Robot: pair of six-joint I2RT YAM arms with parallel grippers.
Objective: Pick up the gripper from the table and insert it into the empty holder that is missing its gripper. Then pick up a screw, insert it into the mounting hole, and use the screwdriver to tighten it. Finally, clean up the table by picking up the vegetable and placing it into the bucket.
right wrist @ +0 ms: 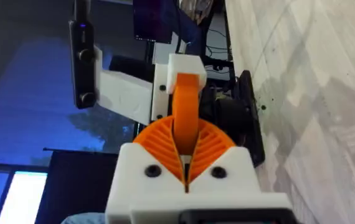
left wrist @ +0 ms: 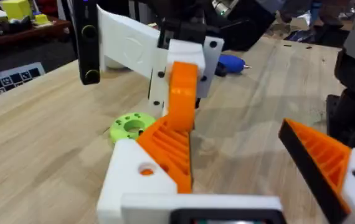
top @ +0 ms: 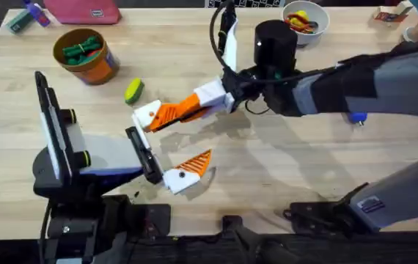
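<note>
— What's on there? Start w/ the big stuff.

— Pale wood-grain table [top: 268, 169], planked. The right arm [top: 370, 88], dark and bulky, reaches across the middle from the right. The left arm [top: 84, 158] sits low at the near left, black links w/ a white plate.

— Containers?

— Round orange bucket [top: 84, 55] at the far left, tan rim, dark green pieces [top: 81, 50] inside. White bowl [top: 306, 20] at the far edge, red and yellow bits in it.

— Grippers?

— White plastic bodies, orange ribbed pads. On the right gripper [top: 150, 117] the pads meet along a thin seam; can't see anything pinched. It is held well above the table, mid-left. The left gripper [left wrist: 227, 134] is spread wide w/ nothing in it, near the front edge, just beside the other one.

— Screwdriver?

— Blue cylinder [left wrist: 230, 62], smooth, lying flat on the wood to the right, partly under the right arm from overhead.

— Holder, veg?

— The holder [left wrist: 131, 124] is the white mount on the left gripper, its screw hole empty, close by the right gripper's fingers. The vegetable [top: 134, 91], a small yellow oval w/ a green side, lies between the bucket and the right gripper, apart from both.
</note>
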